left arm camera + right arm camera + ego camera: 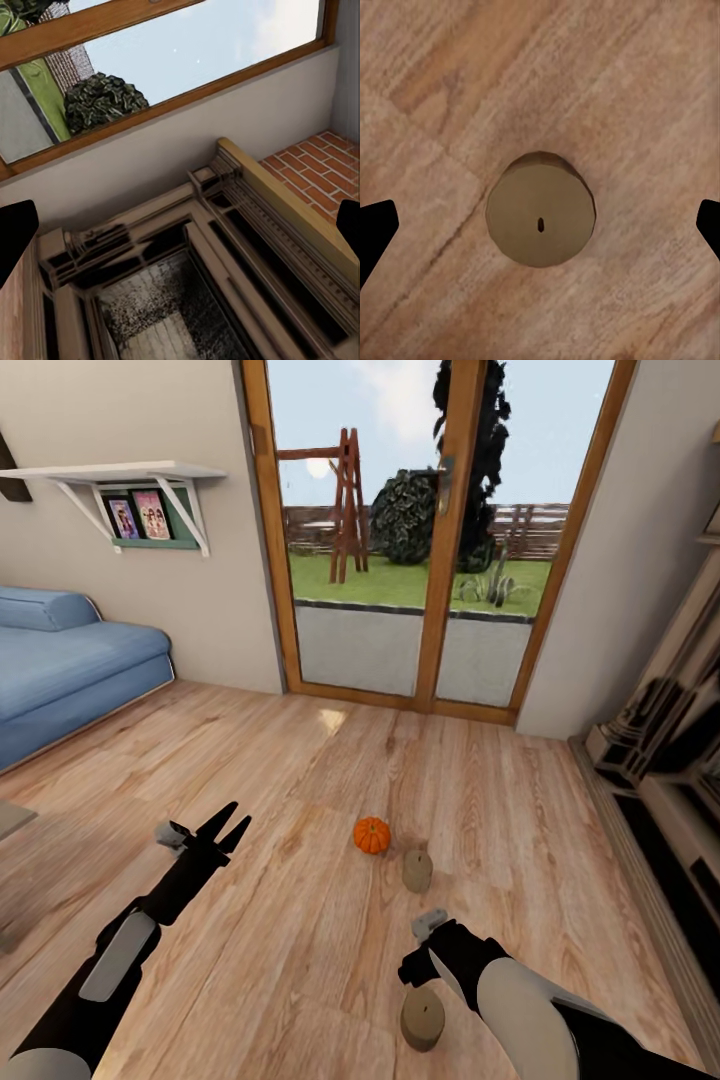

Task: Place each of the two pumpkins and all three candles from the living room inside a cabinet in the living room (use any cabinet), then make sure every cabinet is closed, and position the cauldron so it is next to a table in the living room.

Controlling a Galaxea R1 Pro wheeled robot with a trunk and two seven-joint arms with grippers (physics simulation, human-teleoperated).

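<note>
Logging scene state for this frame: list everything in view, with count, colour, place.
pumpkin: 1, orange, on the floor mid-room
candles: 2, tan, on the floor; one just right of the pumpkin, one nearer the robot, under the right claw, seen end-on in the right wrist view
floor: light wood planks
sofa: 1, blue, far left
shelf: 1, white, on the left wall, framed photos under it
glass doors: wood-framed, garden beyond
fireplace: 1, ornate, at right; red brick beside it in the left wrist view
left claw: open, empty, raised
right claw: open, above the near candle
</note>
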